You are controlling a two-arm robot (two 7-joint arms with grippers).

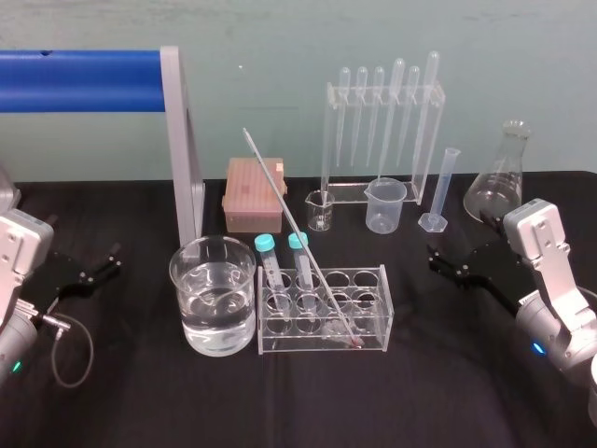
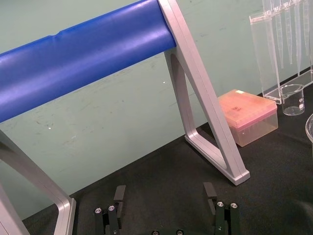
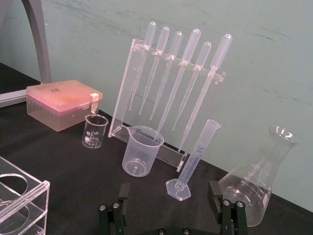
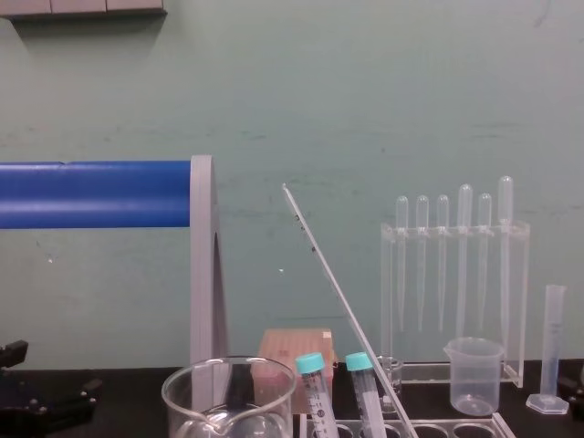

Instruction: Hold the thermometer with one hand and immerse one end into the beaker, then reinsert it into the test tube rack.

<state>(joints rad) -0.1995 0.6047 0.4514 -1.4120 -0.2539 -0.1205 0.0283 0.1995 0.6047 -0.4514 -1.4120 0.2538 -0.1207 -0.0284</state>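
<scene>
The thermometer [image 1: 298,233] is a long thin glass rod that leans up to the left, its lower end resting in the test tube rack [image 1: 373,313]; it also shows slanting in the chest view [image 4: 336,290]. Two teal-capped tubes [image 1: 270,257] stand in the rack's left holes. Just left of the rack stands the wide glass beaker [image 1: 213,294], partly filled with clear liquid. My left gripper [image 1: 112,259] is held open above the black table, left of the beaker, with nothing between its fingers [image 2: 120,193]. My right gripper [image 1: 438,261] rests open to the right of the rack, also holding nothing, its fingers [image 3: 213,191] wide apart.
Behind the rack are a pink tip box [image 1: 254,194], a small glass beaker [image 1: 320,210], a plastic beaker [image 1: 385,205], a pipette stand [image 1: 382,131], a graduated cylinder [image 1: 438,191] and a conical flask [image 1: 499,177]. A blue bar on a grey post [image 1: 182,140] stands back left.
</scene>
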